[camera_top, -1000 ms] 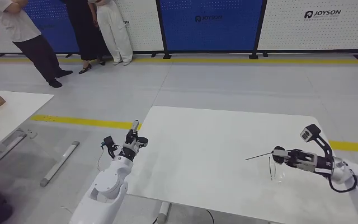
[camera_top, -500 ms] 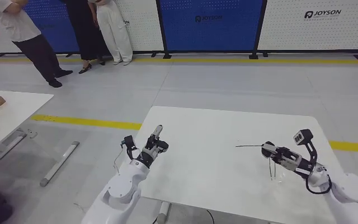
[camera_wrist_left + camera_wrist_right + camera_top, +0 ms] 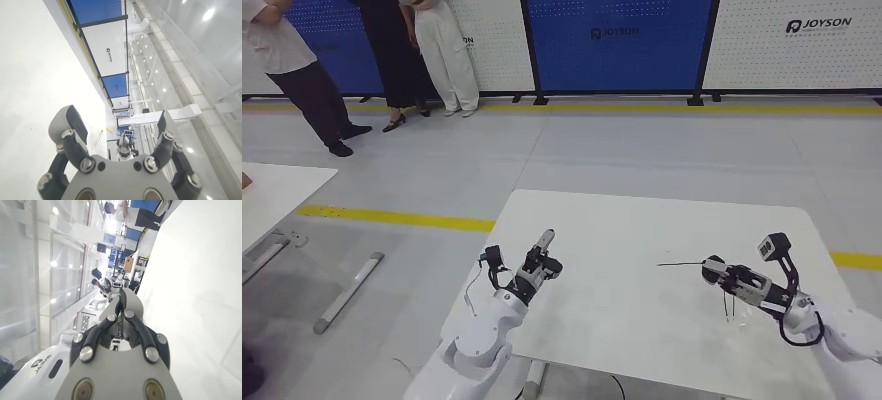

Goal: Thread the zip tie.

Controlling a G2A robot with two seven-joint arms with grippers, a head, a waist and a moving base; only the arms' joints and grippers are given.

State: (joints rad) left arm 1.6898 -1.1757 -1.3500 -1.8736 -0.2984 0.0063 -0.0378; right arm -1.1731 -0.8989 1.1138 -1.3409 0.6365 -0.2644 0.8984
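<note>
**Change from the earlier frames.** The left gripper stood just outside the table's left edge in the earliest frame. It has since moved inward and now hangs over the table, a little inside that edge. The right gripper has shifted toward the table's middle, carrying the zip tie with it. The tie slanted toward the near side at first and now runs roughly parallel to the near edge.

**Present state, near to far.**
- **Second tie:** A second black tie lies flat on the table just beside the right gripper, on its near side. Whether it is one folded strip or two cannot be told.
- **Right gripper:** It is clenched on one end of the zip tie, fingers pressed together. The thin black strip juts from the tips toward the left arm.
- **Left gripper:** It is released, its two fingers spread wide with nothing between them.
- **Spacing:** The two grippers are well apart and point toward each other across the white tabletop.
- **Beyond the far edge:** There is grey floor crossed by a yellow line, then blue and white wall panels.
</note>
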